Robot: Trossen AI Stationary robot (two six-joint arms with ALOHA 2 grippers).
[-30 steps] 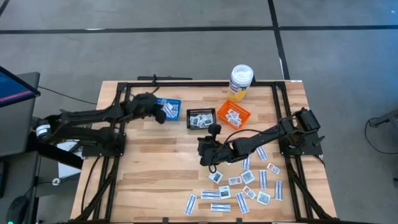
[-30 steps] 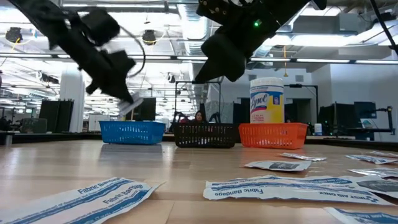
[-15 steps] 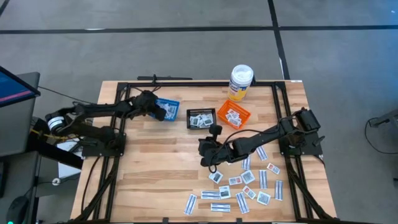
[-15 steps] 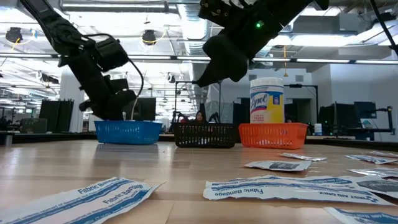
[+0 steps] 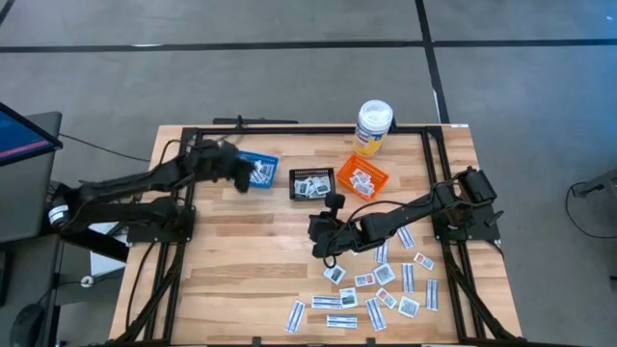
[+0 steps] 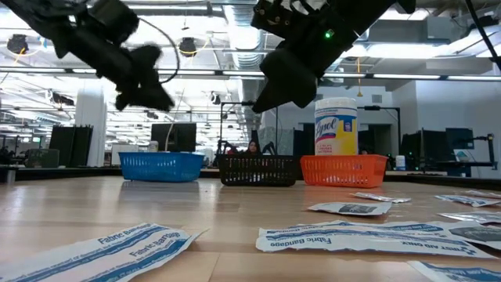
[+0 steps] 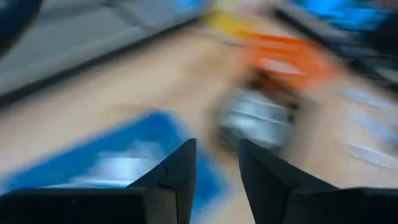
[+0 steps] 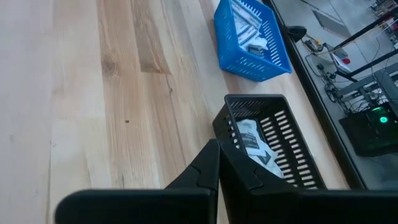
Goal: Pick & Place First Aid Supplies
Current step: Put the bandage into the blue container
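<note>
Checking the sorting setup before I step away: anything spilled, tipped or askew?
Nothing stands out. The blue basket, black basket and orange basket sit upright in a row; unsorted packets lie flat on the table.

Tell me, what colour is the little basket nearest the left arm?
Blue. The blue basket shows best in the low view, beside a black basket and an orange one.

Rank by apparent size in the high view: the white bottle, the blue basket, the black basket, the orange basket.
1. White bottle
2. Orange basket
3. Black basket, nearly alike
Blue basket: partly hidden by the left arm, unsure.
</note>
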